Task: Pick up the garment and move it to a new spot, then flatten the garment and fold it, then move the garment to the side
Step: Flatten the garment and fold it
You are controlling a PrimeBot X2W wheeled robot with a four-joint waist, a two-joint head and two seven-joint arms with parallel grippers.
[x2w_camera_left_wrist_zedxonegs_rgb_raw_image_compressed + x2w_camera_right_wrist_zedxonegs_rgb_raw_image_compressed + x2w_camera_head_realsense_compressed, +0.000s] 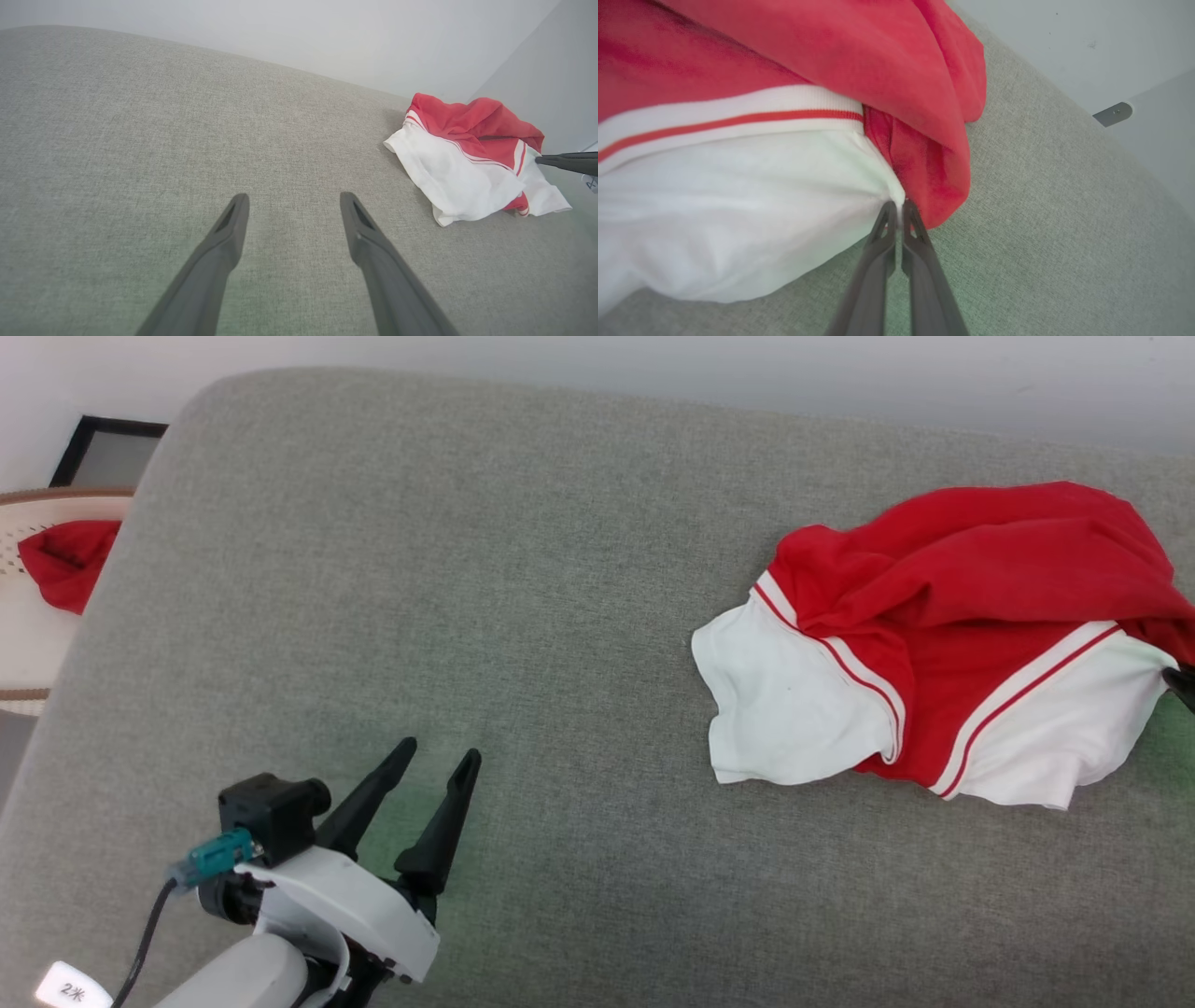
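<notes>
garment point(943, 644): crumpled red-white cloth, ribbed trim | right pincer point(899, 205): clamped on its white edge | left pincer point(441, 750): apart

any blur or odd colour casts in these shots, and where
Head view: sharp, evenly lit, with a faint green cast on the grey woven surface beside the left end effector. Left wrist view: the wide lens bows the surface's far edge. Right wrist view: the crumpled red and white jersey looks soft, close to the lens.
</notes>
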